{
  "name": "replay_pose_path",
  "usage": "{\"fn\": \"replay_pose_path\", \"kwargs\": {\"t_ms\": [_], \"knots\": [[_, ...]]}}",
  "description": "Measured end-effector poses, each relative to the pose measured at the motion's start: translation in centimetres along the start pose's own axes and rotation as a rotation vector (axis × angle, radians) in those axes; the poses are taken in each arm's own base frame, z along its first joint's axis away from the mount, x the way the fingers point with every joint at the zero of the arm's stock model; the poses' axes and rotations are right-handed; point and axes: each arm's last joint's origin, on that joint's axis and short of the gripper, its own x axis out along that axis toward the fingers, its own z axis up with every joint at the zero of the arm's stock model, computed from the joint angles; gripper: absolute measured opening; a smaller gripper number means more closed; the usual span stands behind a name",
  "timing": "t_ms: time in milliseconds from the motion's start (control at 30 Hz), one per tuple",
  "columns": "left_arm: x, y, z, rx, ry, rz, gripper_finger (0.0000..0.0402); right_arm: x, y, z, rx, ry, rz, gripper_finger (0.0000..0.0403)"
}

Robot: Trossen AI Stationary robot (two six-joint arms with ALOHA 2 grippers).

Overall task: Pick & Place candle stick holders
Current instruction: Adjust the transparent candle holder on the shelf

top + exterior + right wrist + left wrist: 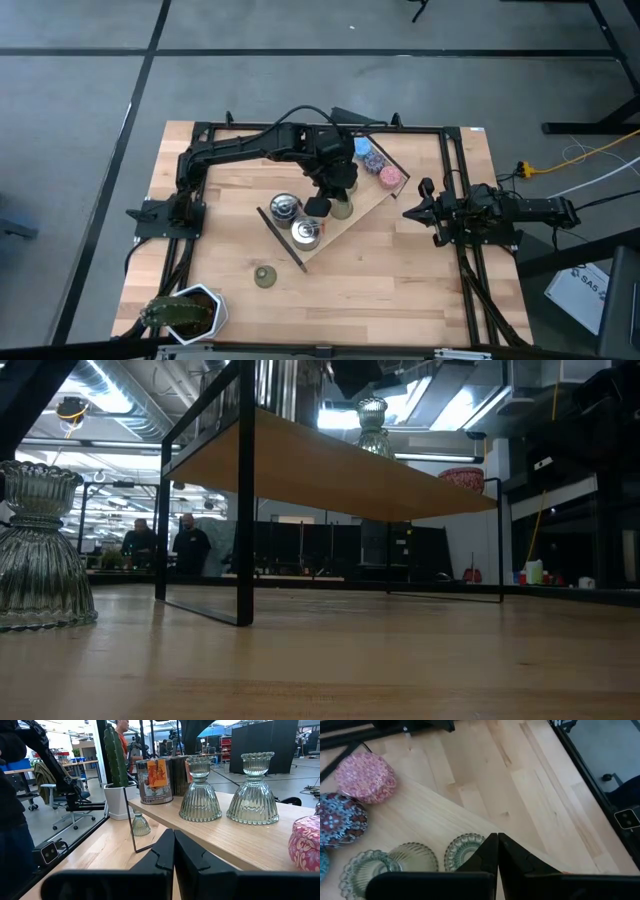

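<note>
A low wooden shelf (372,205) on a thin black frame sits at an angle in the middle of the light wooden table (400,290). On it stand two ribbed, pale-green glass candle stick holders, bell-shaped with a wide base and a narrow neck. From the right wrist view, the nearer holder (200,790) and the farther holder (254,790) stand upright side by side, close but apart, with a pink patterned puck (306,842) near them on one side and two round silver tins (155,781) on the other. A third candle stick holder (264,276) stands alone on the table, off the shelf, toward the front edge near a white pot holding a green cactus (185,312).

The left gripper (497,851) hovers over the shelf, just beside the two holders there; its dark fingers are pressed together and pinch nothing. The right gripper (173,851) waits at the table's right edge, well apart from the shelf, its fingers likewise pressed together and empty. People stand in the room beyond the table.
</note>
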Motion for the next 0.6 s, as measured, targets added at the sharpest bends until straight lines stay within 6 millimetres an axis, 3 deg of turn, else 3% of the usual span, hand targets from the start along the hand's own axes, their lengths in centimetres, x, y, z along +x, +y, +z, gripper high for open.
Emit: {"fn": "replay_pose_path", "kwargs": {"t_ms": [600], "knots": [[0.81, 0.43, -0.42, -0.012, 0.029, 0.009, 0.0002, 0.0, 0.0, 0.0, 0.0, 0.0, 0.0, 0.001]]}}
